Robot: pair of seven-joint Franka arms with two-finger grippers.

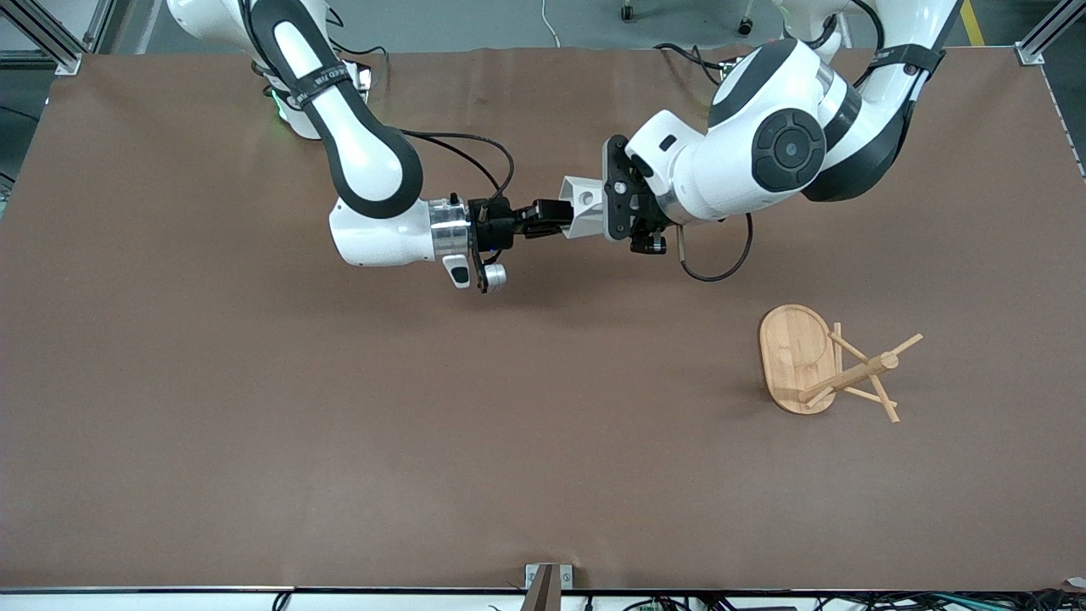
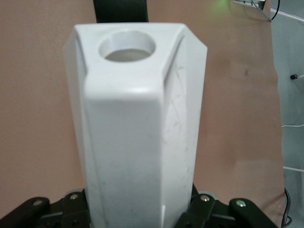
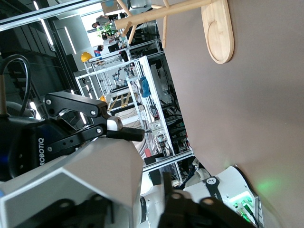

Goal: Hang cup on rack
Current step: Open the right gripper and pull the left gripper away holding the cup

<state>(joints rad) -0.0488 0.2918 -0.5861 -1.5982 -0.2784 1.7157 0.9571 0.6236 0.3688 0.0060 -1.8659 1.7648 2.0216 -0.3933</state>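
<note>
- Nearest the front camera is the rack [image 1: 821, 365], standing upright on the brown desk [image 1: 254, 424] toward the left arm's end; its oval base [image 1: 793, 356] lies flat, and the post and thin pegs rise above the base.
- Farther from the front camera than the rack, and more toward the middle of the desk, the two arms meet in the air with the cup [image 1: 584, 206] between them.
- Reaching in from its base, the left arm bends at the elbow and turns its wrist sideways toward the right arm. Its left gripper [image 1: 612, 202] has its fingers clamped tight on the cup's body, as the left wrist view shows with the white faceted cup [image 2: 137, 133] filling the frame and the handle's round hole [image 2: 127, 46] at the end away from the gripper.
- Coming from the other end, the right arm stretches low and level, forearm horizontal, wrist aimed at the left arm.
- Its right gripper [image 1: 550, 216] sits at the cup's open end, fingers [image 3: 124, 133] partly parted around the rim; whether they press on the cup I cannot tell.
</note>
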